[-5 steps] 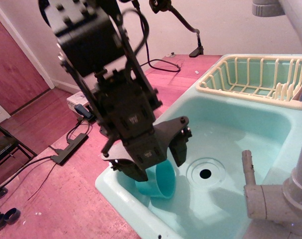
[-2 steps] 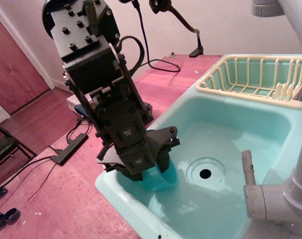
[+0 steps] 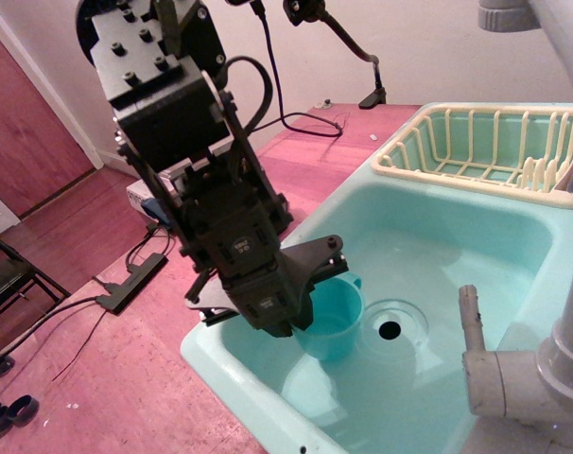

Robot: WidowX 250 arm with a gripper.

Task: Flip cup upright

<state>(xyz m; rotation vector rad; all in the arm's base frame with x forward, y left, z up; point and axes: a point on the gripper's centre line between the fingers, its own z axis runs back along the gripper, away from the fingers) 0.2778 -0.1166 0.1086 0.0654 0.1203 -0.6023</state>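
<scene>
Tipped up since a second ago: cup (image 3: 332, 317) then lying on its side under the gripper, mouth toward the drain; now upright or nearly so, open rim on top, small handle poking out toward the far side. Raised too, to judge by the body showing clear below the fingers, though whether its base touches the sink (image 3: 457, 236) floor cannot be told. Held by the gripper (image 3: 301, 284), black fingers closed narrow on the rim at the near-left side, one finger seemingly inside the mouth and one outside, the exact contact hidden behind the gripper body. Placed in the near-left part of the basin, just beside the drain (image 3: 390, 329) and near the front-left corner of the sink. Further out: cream dish rack (image 3: 476, 142) at the far-right corner, grey tap (image 3: 513, 369) at the near right, cables and a power strip (image 3: 130, 276) on the pink table top to the left. Judged from this: flip itself all but done, with only setting down flat and letting go left. Main risk, a slight lean at release, so worth lowering until the base sits square before opening.
</scene>
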